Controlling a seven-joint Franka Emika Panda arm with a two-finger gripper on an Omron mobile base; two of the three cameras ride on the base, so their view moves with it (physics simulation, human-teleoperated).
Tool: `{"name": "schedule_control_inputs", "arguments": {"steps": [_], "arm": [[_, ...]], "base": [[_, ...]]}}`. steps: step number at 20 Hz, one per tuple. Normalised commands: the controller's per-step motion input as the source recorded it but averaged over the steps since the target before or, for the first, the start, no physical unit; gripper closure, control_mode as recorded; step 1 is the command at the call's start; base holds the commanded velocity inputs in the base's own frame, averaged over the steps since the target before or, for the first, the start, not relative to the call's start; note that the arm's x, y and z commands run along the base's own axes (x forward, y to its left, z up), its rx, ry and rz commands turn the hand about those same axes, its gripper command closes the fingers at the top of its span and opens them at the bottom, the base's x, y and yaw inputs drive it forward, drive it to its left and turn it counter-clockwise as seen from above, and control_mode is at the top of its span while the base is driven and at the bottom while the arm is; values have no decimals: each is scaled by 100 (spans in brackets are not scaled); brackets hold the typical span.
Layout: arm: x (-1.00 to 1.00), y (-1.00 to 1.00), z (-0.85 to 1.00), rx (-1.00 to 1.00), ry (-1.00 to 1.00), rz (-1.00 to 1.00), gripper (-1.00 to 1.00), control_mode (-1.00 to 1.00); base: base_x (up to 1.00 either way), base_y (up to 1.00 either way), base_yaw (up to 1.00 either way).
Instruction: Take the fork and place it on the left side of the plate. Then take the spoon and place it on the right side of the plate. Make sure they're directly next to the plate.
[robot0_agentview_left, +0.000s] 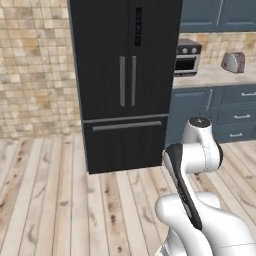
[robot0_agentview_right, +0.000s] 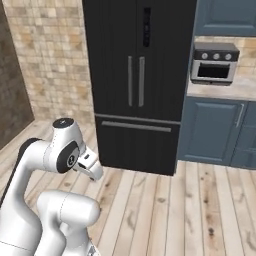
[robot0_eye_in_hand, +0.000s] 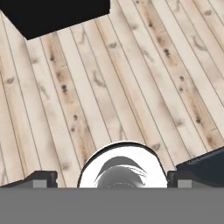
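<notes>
The fork, the spoon and the plate are out of view. My gripper (robot0_eye_in_hand: 113, 180) points down at the bare wooden floor (robot0_eye_in_hand: 131, 87). It is open, its two dark fingertips (robot0_eye_in_hand: 41, 178) stand far apart, and nothing is between them. The white arm (robot0_agentview_left: 192, 155) is folded up close over the base, in front of the fridge.
A tall black fridge (robot0_agentview_left: 125, 75) stands straight ahead; its foot is the black slab (robot0_eye_in_hand: 61, 15) at the top of the hand view. To its right are blue cabinets (robot0_agentview_left: 235, 115) and a counter (robot0_agentview_left: 215, 77) with a toaster oven (robot0_agentview_left: 187, 57) and a toaster (robot0_agentview_left: 233, 62). A tiled wall (robot0_agentview_left: 35, 70) lies to the left.
</notes>
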Motion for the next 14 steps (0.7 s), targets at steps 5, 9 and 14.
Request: {"name": "schedule_control_inputs", "arguments": {"steps": [5, 9, 14], "arm": [[0, 0, 0, 0, 0, 0, -100, 100], [0, 0, 0, 0, 0, 0, -100, 100], [0, 0, 0, 0, 0, 0, -100, 100]], "base": [[100, -18, 0], [100, -38, -1], [88, -55, 0]]}}
